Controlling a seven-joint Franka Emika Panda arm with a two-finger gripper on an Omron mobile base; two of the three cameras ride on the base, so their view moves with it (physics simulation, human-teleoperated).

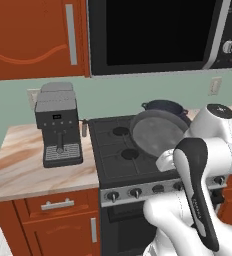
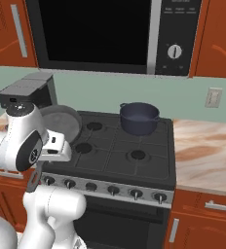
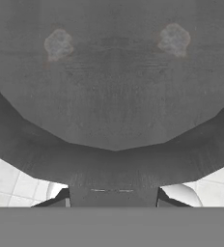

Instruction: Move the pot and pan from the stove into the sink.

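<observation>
Working left to right in the left base view, you are seeing a coffee machine (image 1: 58,124) standing on the marbled counter (image 1: 18,170), just beside the stove (image 1: 113,150). A microwave (image 1: 158,35) is hanging above.

The pan (image 1: 155,132) is sitting over the stove's right half, tilted so its speckled inner face is turning toward the camera, far rim up. It is lifted off the grates, not lying flat. Its handle is hidden behind the arm (image 1: 198,190) in this view. In the right base view the pan (image 2: 61,121) is appearing at the stove's (image 2: 129,155) left side, its open inside showing, and a thin dark bar, likely the handle, is slanting down and toward the camera past the arm, so the long axis is running from the raised rim down toward the stove's front strip.

The pot (image 2: 139,117) is standing upright on the back right burner, well apart from the pan; in the left base view its rim (image 1: 163,105) is peeking out behind the pan.

In the hand view the pan's (image 3: 114,87) round floor is spreading across the top, with the handle root at the bottom centre. The gripper (image 3: 113,202) is straddling that root; it is clenched on it.
</observation>
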